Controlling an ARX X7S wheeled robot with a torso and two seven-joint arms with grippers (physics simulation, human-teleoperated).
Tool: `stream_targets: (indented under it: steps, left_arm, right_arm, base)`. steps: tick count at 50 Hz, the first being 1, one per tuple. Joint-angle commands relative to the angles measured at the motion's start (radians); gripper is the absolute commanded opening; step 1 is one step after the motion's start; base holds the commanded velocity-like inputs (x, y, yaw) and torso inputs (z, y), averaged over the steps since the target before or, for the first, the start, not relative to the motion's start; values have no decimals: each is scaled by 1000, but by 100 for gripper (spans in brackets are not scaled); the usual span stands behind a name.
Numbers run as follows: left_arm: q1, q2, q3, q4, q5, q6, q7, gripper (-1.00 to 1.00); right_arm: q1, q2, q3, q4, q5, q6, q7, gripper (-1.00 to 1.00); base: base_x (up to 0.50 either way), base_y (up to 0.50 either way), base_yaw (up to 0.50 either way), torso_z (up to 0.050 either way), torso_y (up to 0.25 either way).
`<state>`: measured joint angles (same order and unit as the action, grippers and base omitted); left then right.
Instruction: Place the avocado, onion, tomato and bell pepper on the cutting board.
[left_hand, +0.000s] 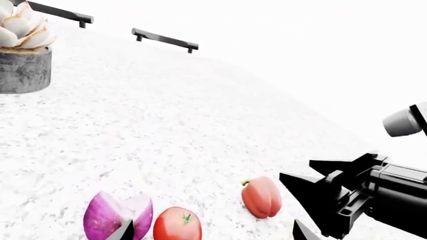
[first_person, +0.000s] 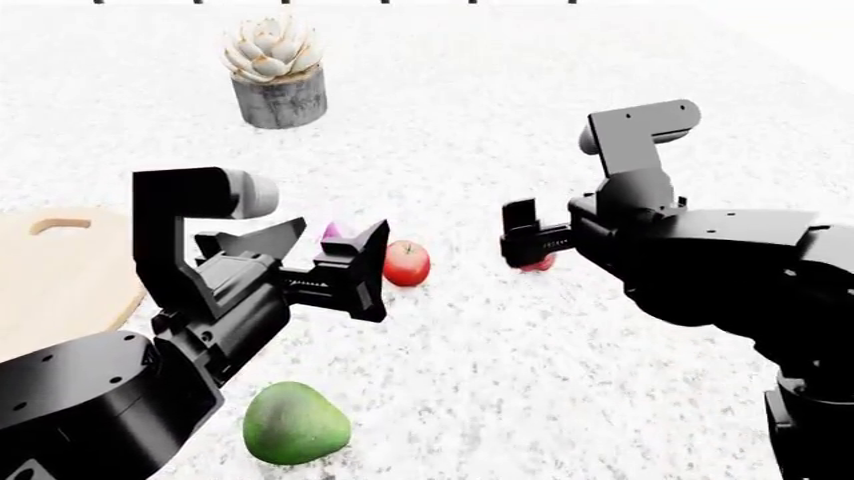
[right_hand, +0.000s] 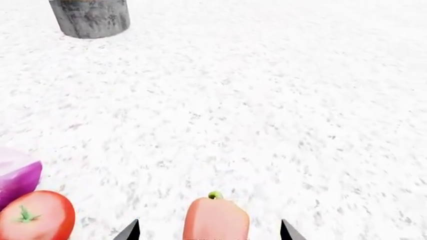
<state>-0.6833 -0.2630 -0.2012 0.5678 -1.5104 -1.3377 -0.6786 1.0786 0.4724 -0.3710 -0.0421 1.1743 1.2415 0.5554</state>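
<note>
Lighting is bright, even and diffuse; no single source can be identified. The white speckled counter (first_person: 561, 380) is washed out toward its far edge, merging with the blank background in the left wrist view. Shadows are faint: a soft patch lies under the avocado (first_person: 295, 424). The tomato (first_person: 407, 263) carries a small highlight. The head render is sharp; the left wrist one shows wide-angle distortion, and the right wrist one is soft.

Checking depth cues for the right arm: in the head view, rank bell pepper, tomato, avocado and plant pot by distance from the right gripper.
1. Bell pepper, right at the right gripper.
2. Tomato, just toward the left arm.
3. Avocado and plant pot: too close to call; avocado near the robot, pot at the far side.
</note>
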Motion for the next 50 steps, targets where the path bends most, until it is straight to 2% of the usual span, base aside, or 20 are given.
stream_targets:
  steps: [1, 18, 30, 50]
  left_arm:
    - [2, -9, 9, -1, -8, 18, 1, 100]
    - [10, -23, 16, -5, -39, 39, -22, 100]
    - [14, -28, 32, -16, 8, 60, 15, 100]
    - [23, -42, 40, -7, -4, 82, 1, 100]
  right_arm:
    - [-7, -17, -59, 72, -73, -48, -38, 100]
    - [-13, -37, -124, 158, -133, -96, -100, 100]
    - [-6, -54, -142, 225, -150, -117, -133, 100]
    - [-1, -87, -197, 310, -207, -172, -179, 100]
  base:
    - [0, 0, 0, 0, 0]
    - [0, 0, 0, 0, 0]
    - [0, 0, 0, 0, 0]
    - [0, 0, 0, 0, 0]
